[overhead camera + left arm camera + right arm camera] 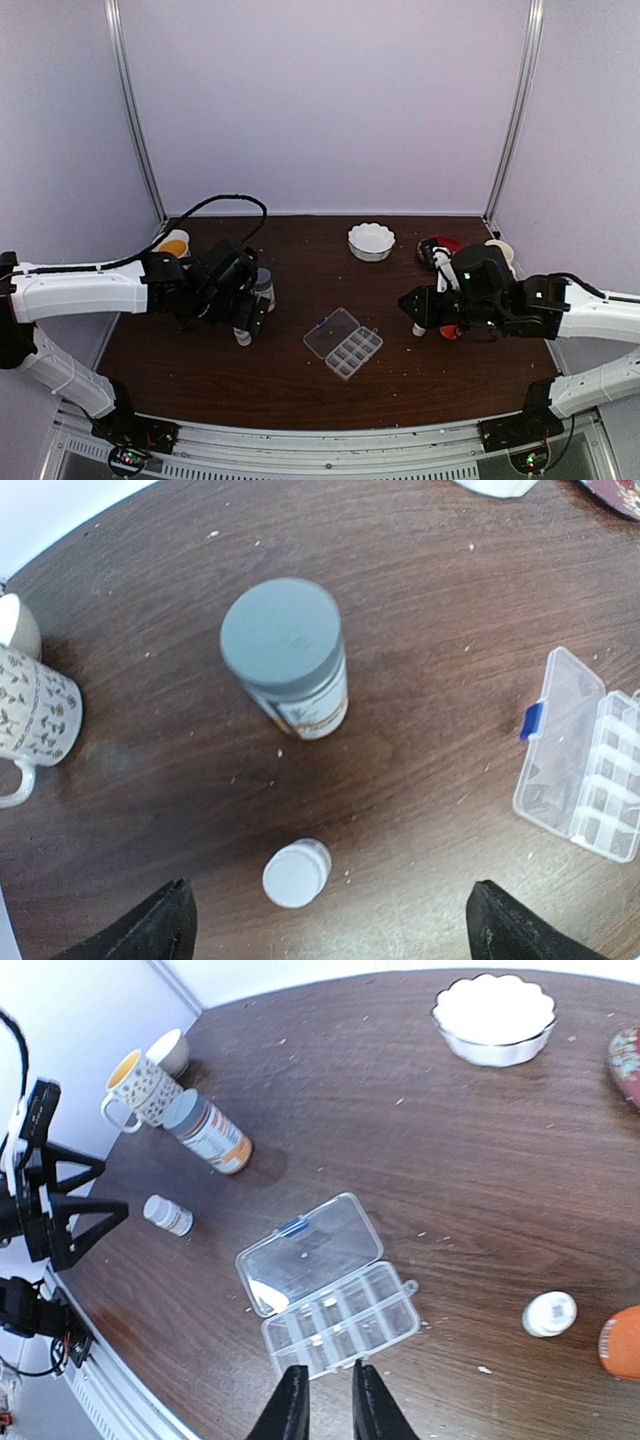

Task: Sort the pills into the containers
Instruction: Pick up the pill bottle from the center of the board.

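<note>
Left gripper [331, 885]: fingers [150, 930] spread wide apart, holding nothing, above the tabletop [450, 630].
Below left gripper: small white bottle [297, 872], standing roughly midway between the two fingers; not touched.
Grey-capped bottle [285, 655]: just beyond the small white bottle, apart from it.
Patterned mug [30, 720]: at the left edge of the tabletop.
Right gripper [325, 1400]: fingers [293, 1405] narrowly apart, nothing between them, over the tabletop to the right of the organizer box.
Organizer box [345, 1322]: at mid-tabletop between the two arms, lid [305, 1255] open and lying flat, blue latch on the lid.
Pills: too small to tell from specks on the tabletop.
White scalloped bowl [495, 1015]: far side, well apart from the box.
</note>
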